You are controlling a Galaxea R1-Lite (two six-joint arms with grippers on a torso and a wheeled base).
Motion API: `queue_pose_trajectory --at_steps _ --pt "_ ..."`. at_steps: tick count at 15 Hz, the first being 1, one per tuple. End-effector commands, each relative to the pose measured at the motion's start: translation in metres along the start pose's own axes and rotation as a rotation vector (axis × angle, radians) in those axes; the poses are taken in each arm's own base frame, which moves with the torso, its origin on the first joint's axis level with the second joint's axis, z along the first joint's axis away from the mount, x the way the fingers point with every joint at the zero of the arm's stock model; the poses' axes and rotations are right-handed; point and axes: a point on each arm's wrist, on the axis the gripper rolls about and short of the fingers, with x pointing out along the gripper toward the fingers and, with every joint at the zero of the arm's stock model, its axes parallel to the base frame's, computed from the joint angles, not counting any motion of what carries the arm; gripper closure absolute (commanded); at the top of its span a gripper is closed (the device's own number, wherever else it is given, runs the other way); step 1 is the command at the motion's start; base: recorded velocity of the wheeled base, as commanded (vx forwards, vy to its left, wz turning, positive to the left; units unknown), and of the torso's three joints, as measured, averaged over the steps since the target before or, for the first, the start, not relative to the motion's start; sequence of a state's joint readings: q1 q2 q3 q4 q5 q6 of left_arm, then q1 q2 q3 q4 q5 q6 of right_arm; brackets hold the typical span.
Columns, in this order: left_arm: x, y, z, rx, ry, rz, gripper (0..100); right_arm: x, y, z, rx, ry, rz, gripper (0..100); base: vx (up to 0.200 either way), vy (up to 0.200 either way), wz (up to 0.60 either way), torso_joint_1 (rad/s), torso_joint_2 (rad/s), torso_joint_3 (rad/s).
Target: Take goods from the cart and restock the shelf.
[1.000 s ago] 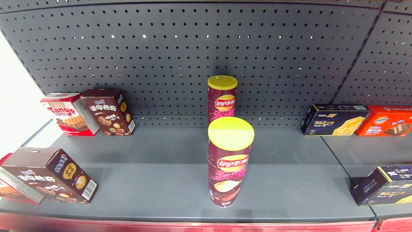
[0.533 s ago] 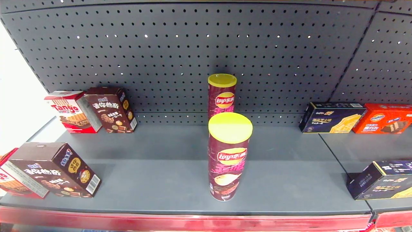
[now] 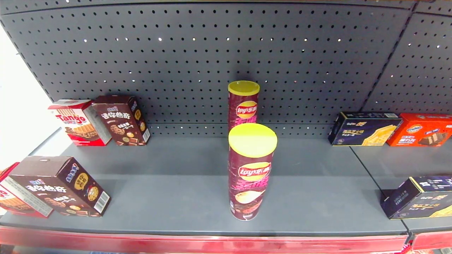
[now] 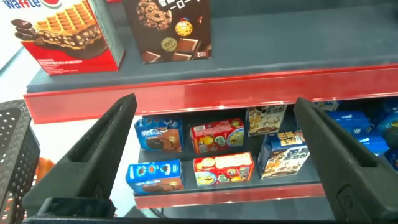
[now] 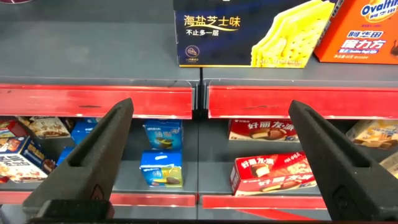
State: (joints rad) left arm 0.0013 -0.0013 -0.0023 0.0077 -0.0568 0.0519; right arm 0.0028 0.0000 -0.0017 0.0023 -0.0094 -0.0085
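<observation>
- Shelf board (image 3: 169, 197) of dark grey metal, with a red front strip (image 3: 212, 243) and a grey perforated back panel (image 3: 212, 53).
- Two tall maroon chip cans with yellow lids stand upright mid-shelf. The front can (image 3: 250, 176) is near the front edge. The rear can (image 3: 243, 106) is straight behind it by the back panel (its base is hidden by the front lid).
- Left end, at the back: a red-and-white wafer box (image 3: 77, 121) just beside a brown cookie box (image 3: 122, 120).
- Left end, at the front: a second brown cookie carton (image 3: 60, 190) stands upright, with a red carton (image 3: 12, 201) against its outer side.
- Adjoining bay on the right, at the back: a navy cracker box (image 3: 365, 128) beside an orange box (image 3: 420, 129). A second navy carton (image 3: 416, 197) sits at the front.
- Left hand (image 4: 214, 101): fingers spread wide, nothing between them, held out in front of the red strip. A lower shelf of small blue and red cartons (image 4: 217, 149) shows past them, and a black mesh basket (image 4: 15, 155) is at the edge.
- Right hand (image 5: 211, 104): fingers wide apart and empty, facing the seam where the two bays meet.
</observation>
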Motion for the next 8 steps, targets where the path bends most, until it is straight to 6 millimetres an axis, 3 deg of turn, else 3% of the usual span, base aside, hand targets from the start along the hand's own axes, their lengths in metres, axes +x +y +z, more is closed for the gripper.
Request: queue_pose_trajectory --at_steps 1,8 --pt "0.0002 0.0000 -0.0002 0.000 0.002 0.000 0 0.0001 0.0000 0.0001 -0.001 0.001 0.000 0 0.000 0.000 0.00 0.000 0.00 0.000" --pt "0.0000 0.0000 0.0002 0.000 0.001 0.000 0 0.0001 0.0000 -0.0001 0.001 0.002 0.000 0 0.000 0.000 0.00 0.000 0.00 0.000"
